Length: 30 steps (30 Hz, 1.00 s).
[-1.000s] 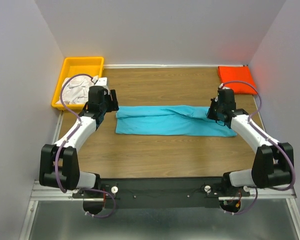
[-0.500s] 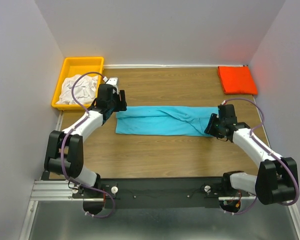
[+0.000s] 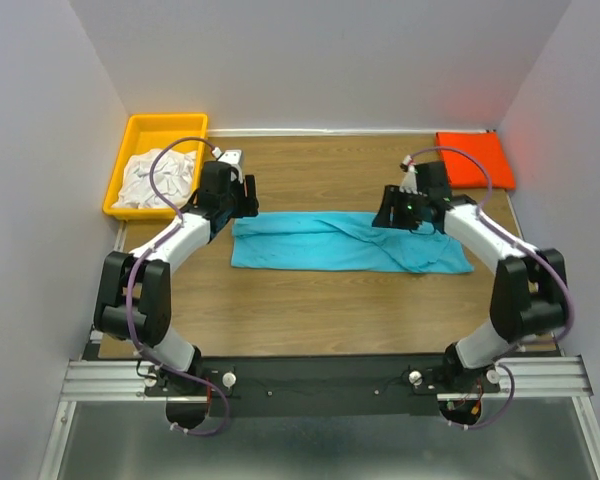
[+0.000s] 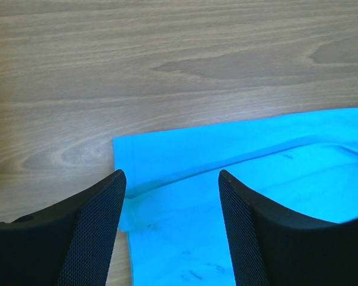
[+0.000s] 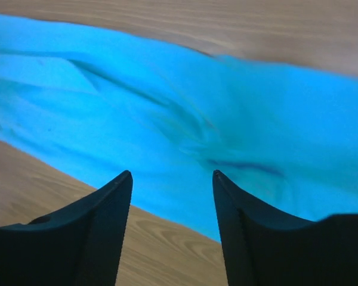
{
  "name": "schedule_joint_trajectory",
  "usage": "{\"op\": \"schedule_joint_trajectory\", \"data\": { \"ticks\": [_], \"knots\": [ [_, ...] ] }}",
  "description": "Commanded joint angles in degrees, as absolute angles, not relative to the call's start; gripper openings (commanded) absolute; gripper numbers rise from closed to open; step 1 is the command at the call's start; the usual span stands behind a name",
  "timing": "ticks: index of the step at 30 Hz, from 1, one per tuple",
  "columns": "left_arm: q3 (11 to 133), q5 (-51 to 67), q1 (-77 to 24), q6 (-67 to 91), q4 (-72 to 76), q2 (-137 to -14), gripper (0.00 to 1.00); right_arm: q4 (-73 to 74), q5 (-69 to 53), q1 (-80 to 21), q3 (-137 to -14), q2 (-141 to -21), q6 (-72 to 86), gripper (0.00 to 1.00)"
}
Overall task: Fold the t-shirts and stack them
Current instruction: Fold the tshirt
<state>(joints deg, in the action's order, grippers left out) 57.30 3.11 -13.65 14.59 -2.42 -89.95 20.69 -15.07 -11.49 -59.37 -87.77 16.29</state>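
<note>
Plainly soft and light, the turquoise t-shirt (image 3: 345,242) lies across the middle of the counter (image 3: 320,310) as a long, rumpled strip, and would likely sag or slip apart if pinched by one layer only. The left hand (image 4: 172,176) hangs open over its far left corner. The right hand (image 5: 172,174) is open too, above the creased right half, gripping nothing. The end edges, taken through all layers, seem the best hold. An orange-red t-shirt (image 3: 473,160) sits folded far right, and white t-shirts (image 3: 160,180) fill the yellow bin (image 3: 165,125). No writing is readable.
</note>
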Motion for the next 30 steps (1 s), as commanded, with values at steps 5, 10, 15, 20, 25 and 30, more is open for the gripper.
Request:
{"op": "schedule_joint_trajectory", "data": {
  "ticks": [5,10,15,20,25,30],
  "knots": [
    [56.52,1.41,-13.98,13.45,-4.48,-85.7,0.72,15.22,-28.03,-21.34,-75.31,-107.56,9.67,0.76],
    [53.62,0.44,-13.97,13.62,-5.8,-81.13,0.72,12.04,-30.5,-24.34,-83.66,-118.19,10.55,0.88],
    [50.98,0.44,-13.98,14.41,-6.68,-77.0,0.72,11.86,-33.31,-25.84,-87.71,-123.66,10.28,0.88],
    [48.61,-1.21,-14.06,15.03,-6.85,-74.88,0.72,11.87,-37.7,-27.07,-87.45,-124.54,9.84,0.88],
    [48.16,-1.23,-14.06,15.21,-6.86,-74.53,0.72,11.87,-41.57,-28.12,-83.94,-121.21,9.32,0.88],
    [48.43,-0.35,-13.98,15.29,-6.59,-75.76,0.72,11.87,-43.24,-28.39,-80.16,-119.27,8.79,0.88]
  ]
}}
